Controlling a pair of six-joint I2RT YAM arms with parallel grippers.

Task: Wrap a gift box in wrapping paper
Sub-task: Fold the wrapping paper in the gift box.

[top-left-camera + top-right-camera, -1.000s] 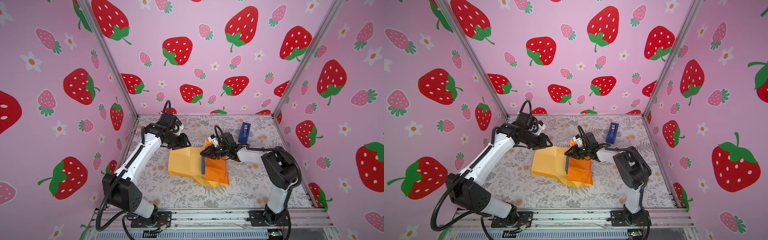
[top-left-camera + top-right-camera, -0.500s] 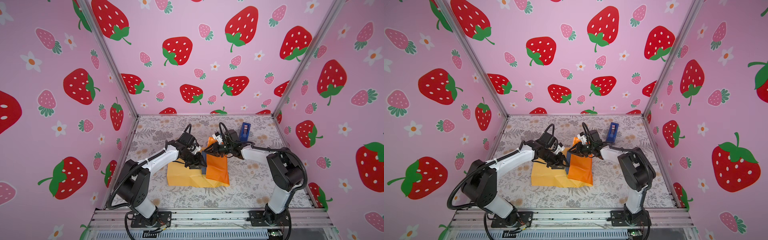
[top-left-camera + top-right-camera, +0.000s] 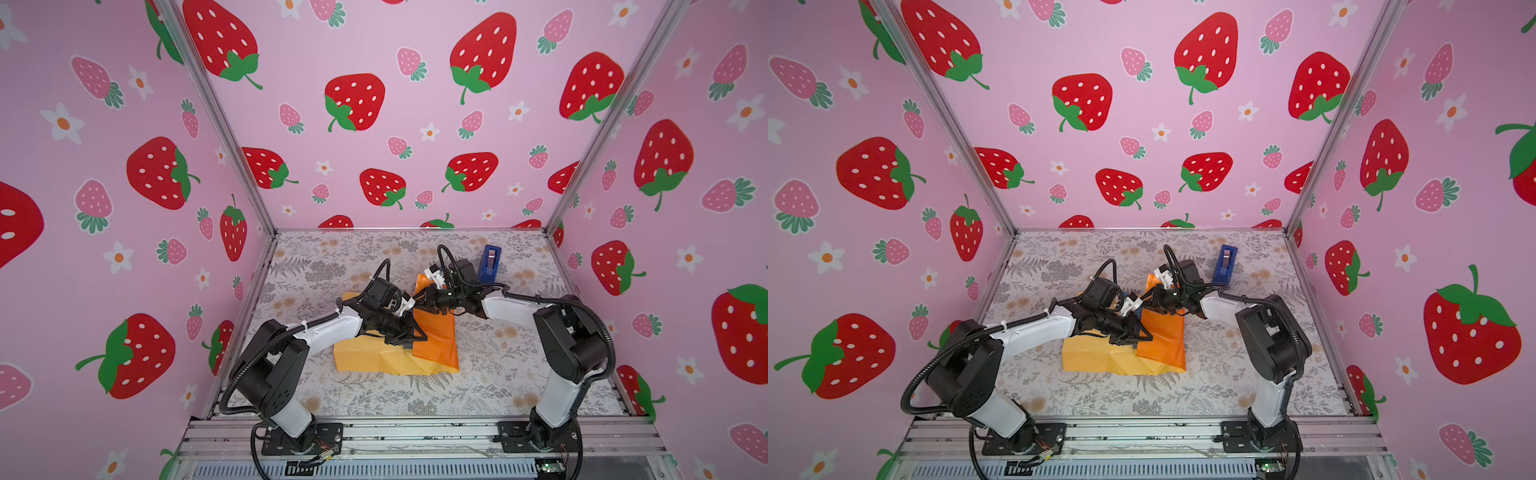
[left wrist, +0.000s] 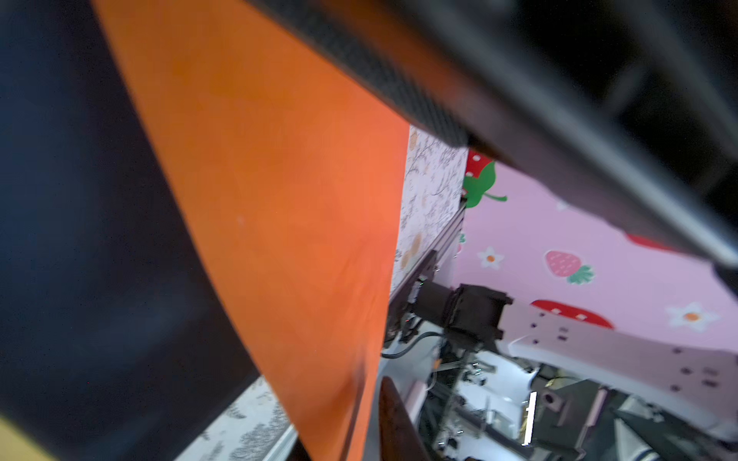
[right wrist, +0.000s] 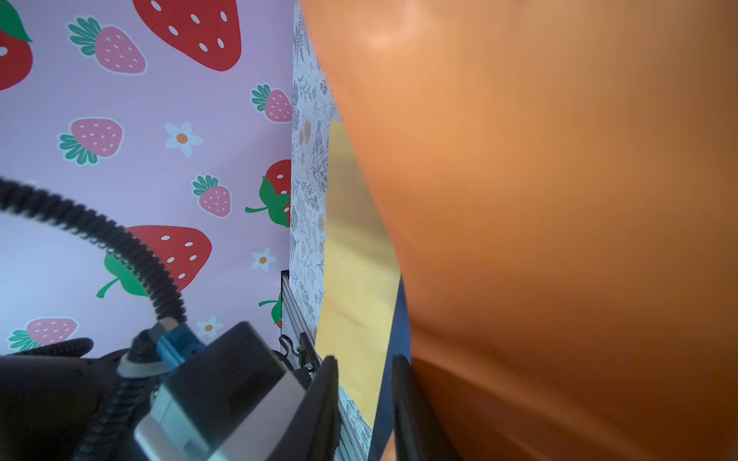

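Observation:
The wrapping paper lies mid-table in both top views, its pale yellow face (image 3: pixel 361 357) flat and a glossy orange flap (image 3: pixel 436 336) folded up and over. The gift box shows mainly in the wrist views, as a dark navy face (image 4: pixel 80 239) and a navy strip (image 5: pixel 401 311) beside the flap; the paper and arms hide most of it from above. My left gripper (image 3: pixel 415 336) sits at the flap's left edge, closing on the orange paper (image 4: pixel 279 199), with one fingertip (image 4: pixel 389 411) showing. My right gripper (image 3: pixel 417 300) rests at the flap's upper end, fingers (image 5: pixel 329 399) slightly apart, orange paper along the outer side.
A bright blue tape dispenser (image 3: pixel 489 262) stands at the back right, just behind my right wrist. Pink strawberry walls close in three sides. The aluminium rail (image 3: pixel 415 432) with both arm bases runs along the front.
My left arm has swung from the back left down to the orange flap, and its jaws are closing there. My right gripper has stayed on the flap's upper end, shifting slightly back.

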